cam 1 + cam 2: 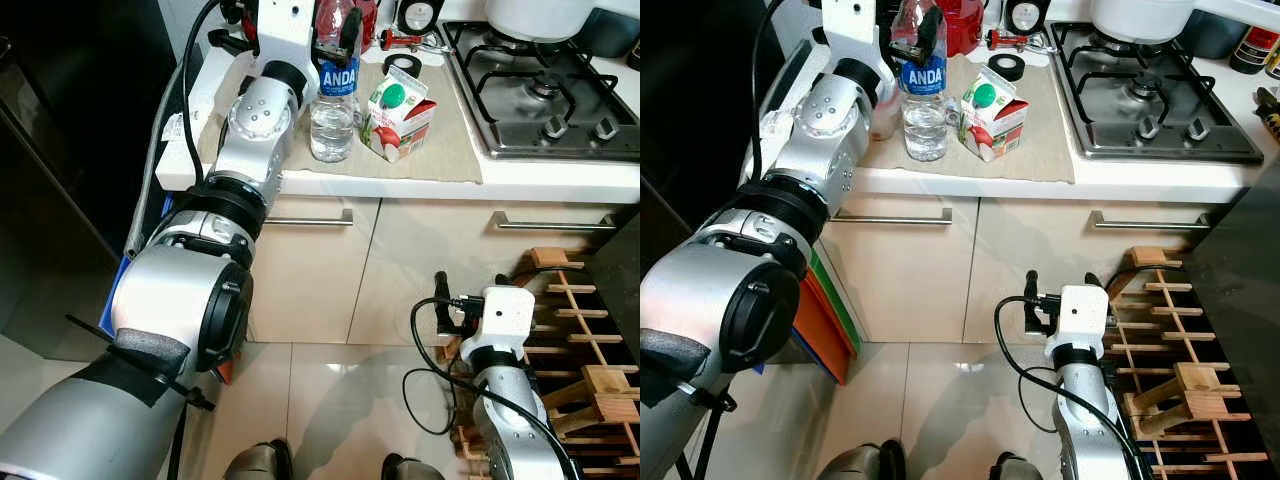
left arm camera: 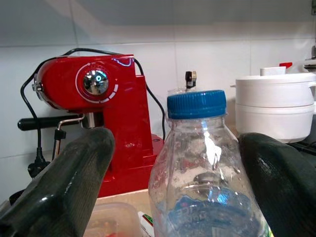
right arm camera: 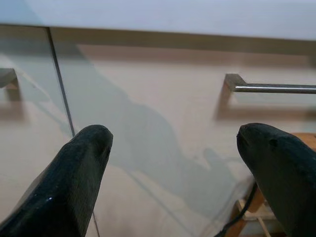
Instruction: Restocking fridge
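A clear water bottle (image 1: 332,115) with a blue label and blue cap (image 2: 196,103) stands on the beige mat (image 1: 450,150) on the counter. My left gripper (image 1: 335,35) is open and straddles the bottle's neck and shoulders; one finger (image 2: 74,182) stands clear of it and the other finger (image 2: 281,182) lies at its edge. A small white, green and red carton (image 1: 398,115) leans beside the bottle on its right. My right gripper (image 1: 470,282) is open and hangs low in front of the cream cabinet doors (image 3: 148,98), holding nothing.
Behind the bottle are a red coffee machine (image 2: 94,108) and a white pot (image 2: 274,106). The gas hob (image 1: 545,85) lies to the right. A dark fridge front (image 1: 60,150) stands at the left, and a wooden rack (image 1: 585,350) sits on the floor at the right.
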Motion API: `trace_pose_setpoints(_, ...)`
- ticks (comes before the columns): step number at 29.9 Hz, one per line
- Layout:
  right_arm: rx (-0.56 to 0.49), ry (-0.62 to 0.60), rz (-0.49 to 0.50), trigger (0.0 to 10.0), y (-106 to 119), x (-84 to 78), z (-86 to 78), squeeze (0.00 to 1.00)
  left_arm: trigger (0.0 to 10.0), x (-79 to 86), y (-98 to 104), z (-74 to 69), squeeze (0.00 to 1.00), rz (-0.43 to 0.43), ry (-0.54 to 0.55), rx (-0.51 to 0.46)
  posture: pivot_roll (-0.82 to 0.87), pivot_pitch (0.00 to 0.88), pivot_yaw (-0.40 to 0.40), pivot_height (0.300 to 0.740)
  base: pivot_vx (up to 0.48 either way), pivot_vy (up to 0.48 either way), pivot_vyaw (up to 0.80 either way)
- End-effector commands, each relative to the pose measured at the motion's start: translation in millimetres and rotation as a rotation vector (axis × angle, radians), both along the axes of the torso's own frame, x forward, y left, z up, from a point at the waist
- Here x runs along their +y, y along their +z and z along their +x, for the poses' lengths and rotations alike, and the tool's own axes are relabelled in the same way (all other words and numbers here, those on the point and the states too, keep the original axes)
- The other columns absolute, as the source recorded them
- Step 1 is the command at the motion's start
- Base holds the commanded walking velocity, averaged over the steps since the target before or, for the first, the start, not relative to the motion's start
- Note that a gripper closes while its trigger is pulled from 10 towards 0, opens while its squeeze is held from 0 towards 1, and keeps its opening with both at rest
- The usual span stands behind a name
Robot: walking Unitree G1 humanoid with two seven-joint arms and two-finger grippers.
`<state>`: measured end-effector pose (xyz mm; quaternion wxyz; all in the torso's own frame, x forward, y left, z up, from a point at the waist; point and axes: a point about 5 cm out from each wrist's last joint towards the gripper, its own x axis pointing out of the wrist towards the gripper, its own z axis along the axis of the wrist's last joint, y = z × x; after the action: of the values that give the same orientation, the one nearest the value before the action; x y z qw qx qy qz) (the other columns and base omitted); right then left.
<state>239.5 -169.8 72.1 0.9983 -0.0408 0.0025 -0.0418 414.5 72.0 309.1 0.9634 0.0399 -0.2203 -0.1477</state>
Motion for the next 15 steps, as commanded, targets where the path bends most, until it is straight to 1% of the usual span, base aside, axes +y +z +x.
trace_pose_setpoints(1,0.022,0.004,0.002,10.0,-3.7,-0.1,0.6,0.0,10.0,-0.8,11.1,-0.6,1.0,0.002,-0.012,-0.025,-0.03,0.107,0.028,0.74,0.0,0.0,0.0)
trace_pose_setpoints(7,0.019,0.008,0.005,10.0,-3.6,1.8,1.8,0.0,10.0,-4.6,7.4,-0.7,1.0,0.018,-0.035,-0.008,-0.03,0.096,0.027,0.74,0.0,0.0,0.0)
trace_pose_setpoints(9,0.02,0.012,0.006,10.0,-4.1,2.2,2.5,0.0,10.0,-7.8,7.5,-1.4,1.0,0.024,-0.062,-0.005,-0.02,0.088,0.024,0.74,0.0,0.0,0.0)
trace_pose_setpoints(10,0.022,0.014,0.006,10.0,-4.8,2.2,3.1,0.0,10.0,-9.8,8.6,-2.0,0.0,0.02,-0.082,-0.005,-0.02,0.084,0.024,0.74,0.0,0.0,0.0)
trace_pose_setpoints(14,0.024,0.016,0.006,10.0,-5.8,2.3,3.9,0.0,10.0,-9.6,10.7,-2.5,0.0,0.009,-0.087,-0.012,-0.02,0.077,0.024,0.74,0.0,0.0,0.0)
trace_pose_setpoints(15,0.028,0.017,0.006,10.0,-7.3,2.2,4.6,0.0,10.0,-8.8,13.5,-3.4,0.0,-0.046,-0.104,-0.02,-0.01,0.063,0.025,0.74,0.0,0.0,0.0)
